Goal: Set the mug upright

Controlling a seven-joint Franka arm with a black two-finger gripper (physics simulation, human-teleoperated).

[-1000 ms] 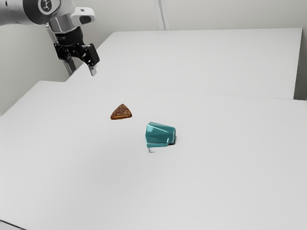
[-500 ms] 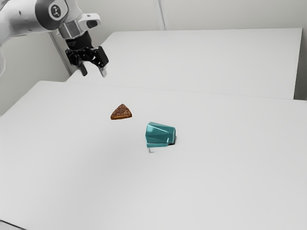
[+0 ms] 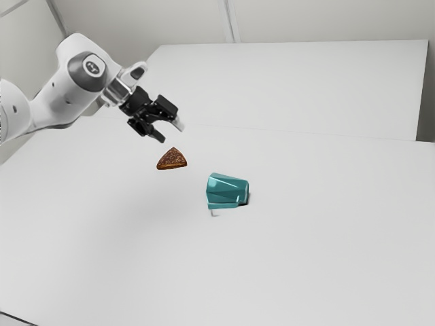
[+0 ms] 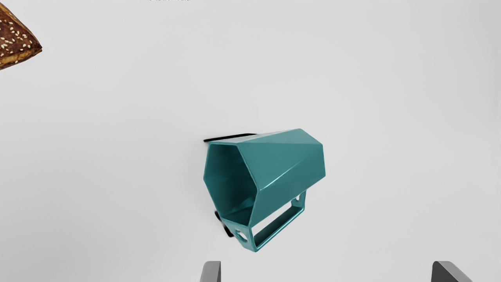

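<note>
Jaws spread wide, with a broad gap between them and nothing in their hold, the gripper (image 3: 170, 132) hangs above the table (image 3: 306, 258), tilted so that its fingertips point down toward the exterior view's right. Behind the jaws, the white arm (image 3: 68, 95) reaches in from the exterior view's left.

Ahead of the jaws and well apart from them, the teal mug (image 4: 289, 164) lies on its side on the table, toward the exterior view's right from the fingertips. Seen from the wrist, it sits out in front of the gripper (image 4: 330, 270), closer to being in line with one finger than with the other. Its handle (image 4: 280, 228) is on the side of the mug that faces the jaws, and neither finger touches it. The open mouth (image 4: 231, 180) faces sideways across the jaws' line of reach, and the mug's faceted body narrows away from it toward the base. Thin black strips (image 4: 229, 138) show along the mug's edges, close against the tabletop.

Nearer to the jaws in the exterior view, a brown wedge of bread (image 3: 172, 159) rests on the table, apart from both the fingertips and the mug. Pale seeds (image 4: 17, 35) dot its top.
</note>
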